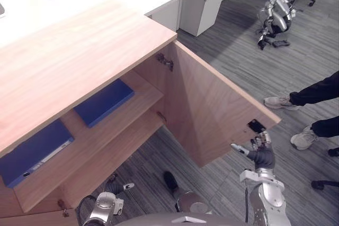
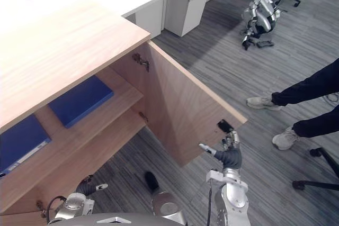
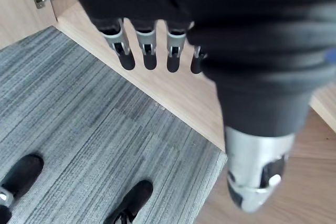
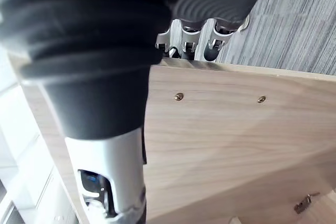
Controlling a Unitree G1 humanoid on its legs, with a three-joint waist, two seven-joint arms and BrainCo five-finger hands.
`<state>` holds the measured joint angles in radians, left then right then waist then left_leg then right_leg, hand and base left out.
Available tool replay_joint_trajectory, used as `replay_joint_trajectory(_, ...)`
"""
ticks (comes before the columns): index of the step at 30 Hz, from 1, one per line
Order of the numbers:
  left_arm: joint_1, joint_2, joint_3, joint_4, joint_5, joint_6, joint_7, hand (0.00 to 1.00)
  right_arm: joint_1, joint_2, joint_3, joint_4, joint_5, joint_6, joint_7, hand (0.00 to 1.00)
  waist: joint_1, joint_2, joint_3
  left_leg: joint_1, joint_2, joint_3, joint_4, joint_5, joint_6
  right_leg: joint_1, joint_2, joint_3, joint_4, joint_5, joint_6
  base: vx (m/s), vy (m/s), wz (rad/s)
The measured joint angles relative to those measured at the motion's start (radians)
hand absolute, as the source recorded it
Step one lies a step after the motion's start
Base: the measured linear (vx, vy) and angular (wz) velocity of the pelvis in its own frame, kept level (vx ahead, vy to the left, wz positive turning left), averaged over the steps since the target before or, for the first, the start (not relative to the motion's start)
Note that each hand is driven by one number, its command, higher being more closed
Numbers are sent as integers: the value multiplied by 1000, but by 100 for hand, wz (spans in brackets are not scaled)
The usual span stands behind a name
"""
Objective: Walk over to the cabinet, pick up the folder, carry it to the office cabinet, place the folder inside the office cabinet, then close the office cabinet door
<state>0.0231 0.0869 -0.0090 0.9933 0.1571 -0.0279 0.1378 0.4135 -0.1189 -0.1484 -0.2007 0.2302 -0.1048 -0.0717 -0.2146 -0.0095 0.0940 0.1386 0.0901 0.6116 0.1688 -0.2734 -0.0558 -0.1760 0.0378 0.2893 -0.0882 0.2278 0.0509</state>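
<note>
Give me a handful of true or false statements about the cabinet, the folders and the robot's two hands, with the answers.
1. The cabinet door stands open. True.
2. A blue folder and a second folder lie on the shelf inside the cabinet. True.
3. The left hand holds a folder. False: it is open and empty, low by the cabinet's base.
4. The right hand rests flat on the cabinet's top. False: it is at the outer edge of the open door.
5. A person's shoes show on the floor to the robot's right. True.
</note>
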Motion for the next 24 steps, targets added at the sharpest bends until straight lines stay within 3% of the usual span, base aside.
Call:
replay_joint_trajectory(5, 2, 18, -36, -1, 28, 0, -18, 0, 110, -57, 112, -63, -5, 0, 47, 0, 18, -52, -18, -26, 5, -39, 35, -5, 2, 5, -16, -35, 6, -2, -4, -72, -74, 19)
replay_joint_trajectory(9, 2, 56, -42, -3, 71, 0, -30, 0, 163, -202, 270, -88, -94, 0, 136, 0, 43, -117, -23, -47, 22, -88, 79, -15, -7, 24, -24, -85, 7, -6, -16, -40, -49, 32)
replay_joint_trajectory(12, 16, 72, -50, -20, 93, -2, -36, 0, 176, -265, 345, -110, -151, -5, 187, 0, 64, -143, -32, -66, 30, -137, 101, -21, -9, 38, -34, -133, 7, -18, -31, -34, -14, 49)
replay_joint_trajectory(14, 28, 91, -70, -39, 122, -4, -37, 0, 164, -289, 406, -114, -201, -22, 228, 0, 95, -161, -39, -92, 32, -182, 117, -24, -5, 43, -44, -177, 7, -22, -36, -22, -4, 56)
replay_joint_trajectory(19, 26, 139, -79, -33, 151, -3, -38, 0, 35, -286, 458, -57, -246, -29, 235, 0, 134, -187, -48, -113, 30, -275, 126, -20, 3, 76, -63, -276, 7, -42, -42, 12, 29, 59)
replay_joint_trajectory(24, 6, 169, -72, -8, 162, -3, -36, 0, -111, -279, 459, 36, -245, -28, 212, 0, 166, -182, -48, -170, 17, -380, 131, -14, 11, 80, -89, -371, 7, -55, -24, 29, 51, 62)
